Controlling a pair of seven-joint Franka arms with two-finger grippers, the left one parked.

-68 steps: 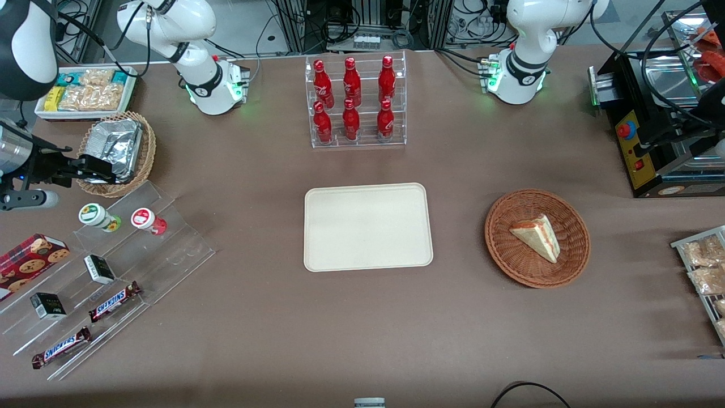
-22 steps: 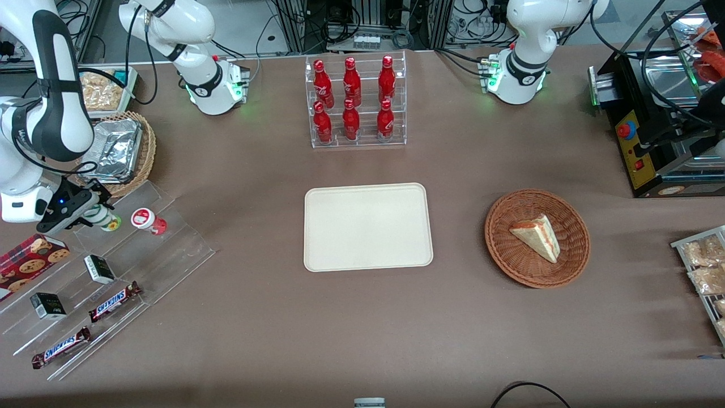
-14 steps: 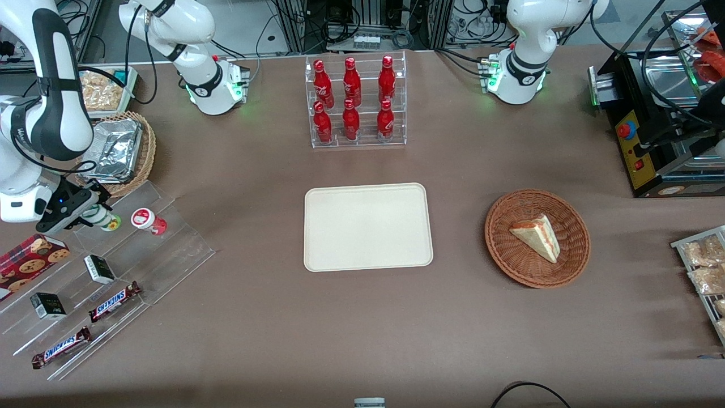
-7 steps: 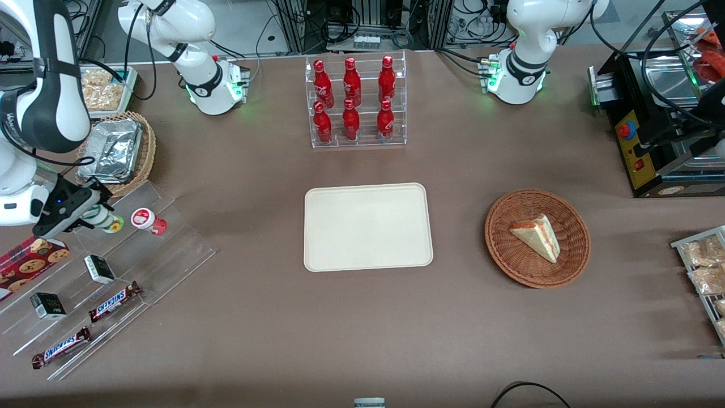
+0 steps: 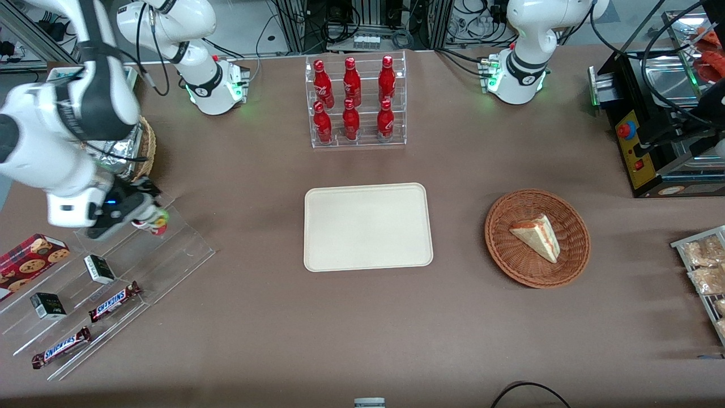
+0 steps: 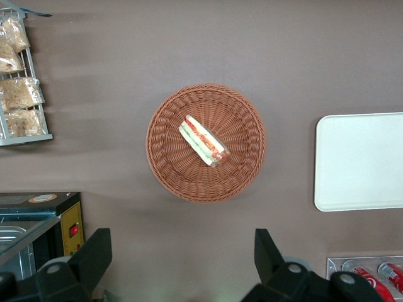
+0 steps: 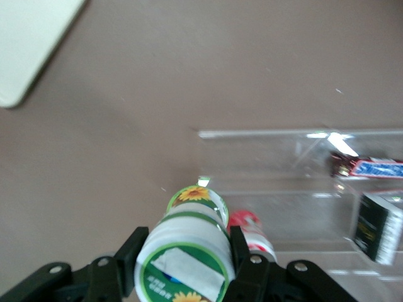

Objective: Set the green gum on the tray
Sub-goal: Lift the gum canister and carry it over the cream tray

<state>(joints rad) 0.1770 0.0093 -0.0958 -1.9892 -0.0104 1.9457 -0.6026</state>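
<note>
My right gripper (image 5: 148, 213) is shut on the green gum (image 7: 186, 251), a white-lidded canister with a green-yellow body. The black fingers (image 7: 131, 253) press both its sides. In the front view only the gum's green-yellow end (image 5: 162, 216) shows past the gripper. It is held above the clear acrylic stand (image 5: 175, 249), just over the red gum (image 5: 157, 229), which also shows in the wrist view as the red gum (image 7: 250, 228). The cream tray (image 5: 368, 226) lies bare at the table's middle, toward the parked arm from the gripper; one tray corner (image 7: 28, 44) shows in the wrist view.
On the stand lie two Snickers bars (image 5: 113, 301), black boxes (image 5: 99, 268) and a cookie box (image 5: 31, 255). A wicker basket with foil (image 5: 144, 148) is partly hidden by the arm. A rack of red bottles (image 5: 354, 102) and a basket holding a sandwich (image 5: 537, 238) stand around the tray.
The gripper, shut on the green gum, has lifted it off the stand and carried it sideways toward the tray, so it now hangs over the red gum.
</note>
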